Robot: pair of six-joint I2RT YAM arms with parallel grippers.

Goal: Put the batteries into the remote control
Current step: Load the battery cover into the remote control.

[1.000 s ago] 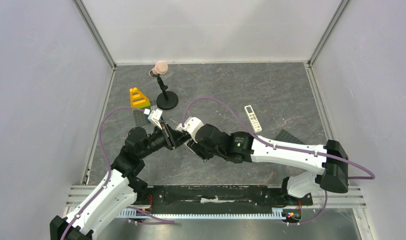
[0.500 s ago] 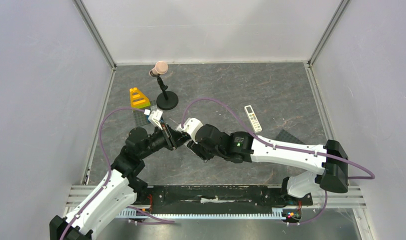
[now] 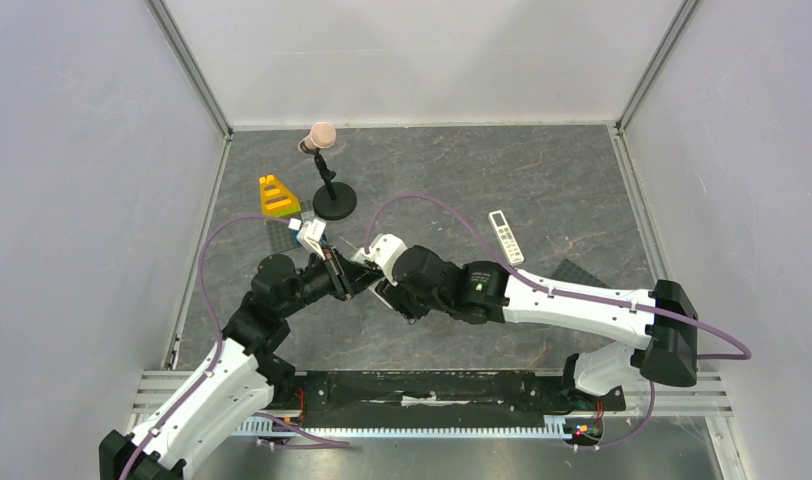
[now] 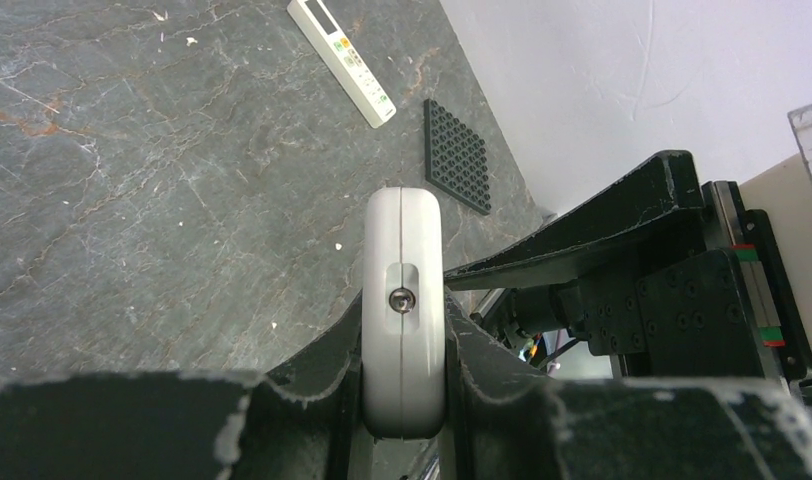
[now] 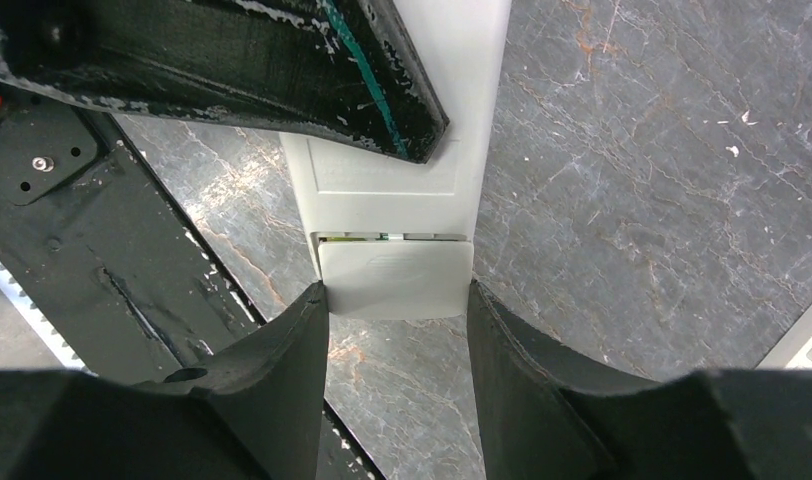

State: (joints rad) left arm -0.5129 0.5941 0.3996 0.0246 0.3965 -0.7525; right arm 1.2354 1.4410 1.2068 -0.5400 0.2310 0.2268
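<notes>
The remote control is held above the table, left of centre, in the L gripper. The gripper's fingers are clamped on the remote's two flat faces, so it is seen end-on in the L wrist view, w/ a small screw showing in its end. The plain white back is seen from the R wrist. There the battery cover sits at the near end, w/ a thin gap between it and the body. The R gripper is closed on the cover, one finger touching each side edge.

A slim white remote is seen lying flat to the right, well apart from the grippers. A dark studded plate lies near it. A black stand and a yellow block are seen at far left.
</notes>
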